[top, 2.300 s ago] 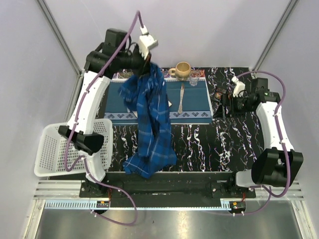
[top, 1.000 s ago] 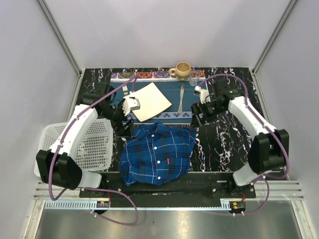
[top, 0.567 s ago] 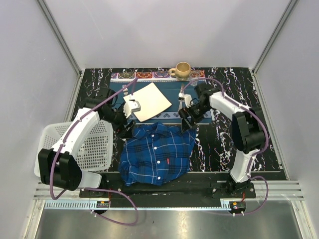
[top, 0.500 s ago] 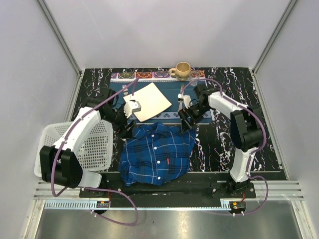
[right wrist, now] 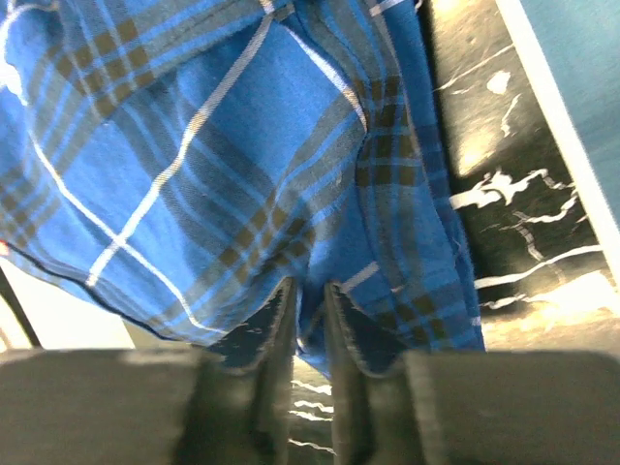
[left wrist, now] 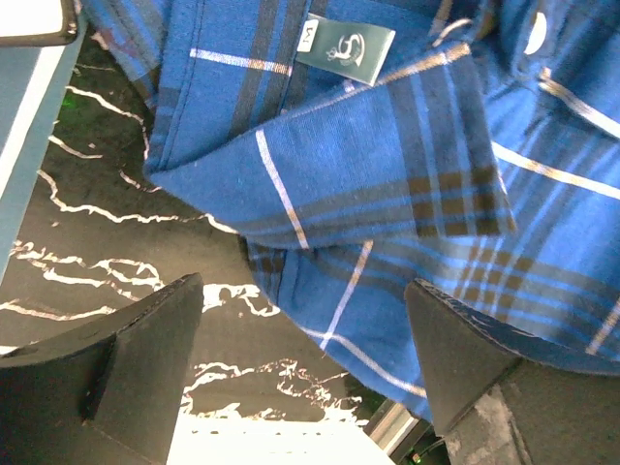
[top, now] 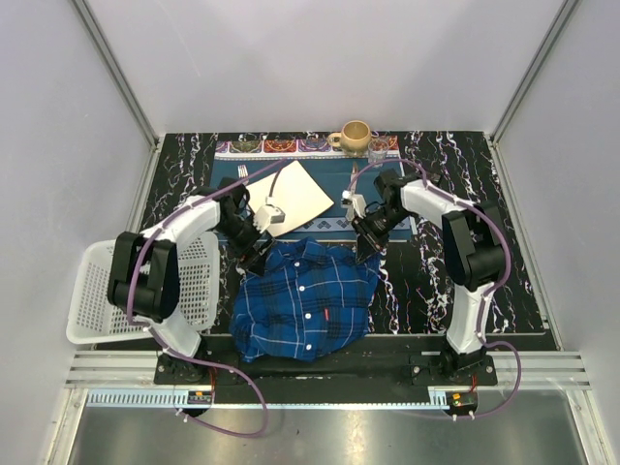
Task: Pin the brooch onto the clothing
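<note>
— Where is the blue and navy plaid cotton shirt (top: 305,295) in this scene?

— Rumpled on the black, white-veined marble table (top: 436,281), close to the near edge, with its collar towards the far side and one arm at each upper corner.

— And the hands?

— The left gripper (left wrist: 300,329) hangs over the collar, its black fingers spread wide and holding nothing. A dark green neck label (left wrist: 345,46) lies just beyond it. The right gripper (right wrist: 308,310), fingers drawn nearly together, pinches the shirt's right edge.
</note>
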You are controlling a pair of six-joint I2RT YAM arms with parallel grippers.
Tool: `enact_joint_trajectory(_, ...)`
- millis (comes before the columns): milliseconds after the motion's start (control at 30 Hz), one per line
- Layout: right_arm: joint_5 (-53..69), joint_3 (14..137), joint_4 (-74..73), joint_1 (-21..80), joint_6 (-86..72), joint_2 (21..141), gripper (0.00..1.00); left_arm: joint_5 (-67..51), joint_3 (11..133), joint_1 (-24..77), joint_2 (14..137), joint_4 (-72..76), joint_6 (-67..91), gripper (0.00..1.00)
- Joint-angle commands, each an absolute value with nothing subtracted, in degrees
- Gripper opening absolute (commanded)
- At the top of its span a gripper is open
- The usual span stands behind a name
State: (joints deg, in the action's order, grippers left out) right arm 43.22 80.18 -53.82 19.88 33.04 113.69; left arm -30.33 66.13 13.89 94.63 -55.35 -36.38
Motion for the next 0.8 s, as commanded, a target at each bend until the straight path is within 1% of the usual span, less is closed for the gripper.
enact_joint_trajectory(0,47.02,78.84,-55.28,20.48,33.23,106.27,0.09,-27.95,66.97,15.82,98.08,-53.61,-33.93,0.86)
enact_joint_trajectory(33,46.76,78.58,-55.20,20.48,32.35,105.56,0.00,-28.30,67.84,16.08,99.39,-54.22,-33.93,0.84)
enact_joint_trajectory(133,45.97,77.88,-53.97,20.48,29.98,102.49,0.00,-30.75,68.73,16.70,101.16,-57.46,-34.54,0.81)
enact_joint_trajectory(167,45.62,77.61,-53.62,20.57,29.19,101.52,0.00,-33.20,69.08,16.70,101.95,-58.70,-35.50,0.78)
enact_joint_trajectory(200,45.01,77.43,-52.31,20.48,28.31,99.51,0.00,-34.44,69.26,16.70,102.13,-61.15,-36.03,0.68)
enact_joint_trajectory(267,43.51,77.17,-51.24,20.30,26.11,97.48,0.00,-38.47,70.31,16.61,101.61,-63.54,-37.96,0.52)
enact_joint_trajectory(300,42.90,77.25,-50.46,20.30,25.23,95.56,0.00,-40.24,70.75,16.35,100.99,-65.72,-38.66,0.39)
enact_joint_trajectory(333,42.02,77.60,-50.28,20.13,23.92,94.75,0.00,-41.99,72.14,16.00,100.20,-66.87,-39.54,0.16)
enact_joint_trajectory(400,40.70,78.39,-49.84,19.78,22.77,92.48,0.00,-44.29,74.17,15.73,97.23,-67.59,-39.21,0.03)
enact_joint_trajectory(433,38.95,79.79,-49.83,19.51,22.07,91.85,0.00,-44.47,76.62,15.21,96.16,-66.80,-38.42,0.00)
enact_joint_trajectory(500,37.89,81.64,-49.83,17.76,21.71,90.27,0.00,-45.00,80.22,14.07,93.35,-66.27,-35.69,0.00)
enact_joint_trajectory(533,37.18,84.35,-49.92,17.06,21.45,89.83,0.00,-44.91,84.86,13.89,92.73,-66.27,-34.90,0.00)
enact_joint_trajectory(600,36.48,88.05,-51.32,14.42,21.88,89.39,0.00,-44.38,90.15,13.62,92.20,-66.09,-32.09,0.00)
enact_joint_trajectory(633,35.78,92.68,-52.02,13.81,22.75,89.56,0.00,-44.04,96.01,13.62,91.76,-66.01,-31.56,0.00)
enact_joint_trajectory(700,35.51,97.97,-55.26,11.96,24.16,90.08,0.00,-42.89,102.53,13.71,91.67,-65.74,-29.54,0.00)
enact_joint_trajectory(733,34.90,102.87,-56.41,11.61,25.74,90.26,0.00,-42.63,108.92,13.80,91.50,-65.92,-29.44,0.00)
enact_joint_trajectory(767,34.37,105.18,-58.69,11.43,26.62,90.26,0.00,-41.58,111.68,14.06,91.32,-66.18,-30.05,0.00)
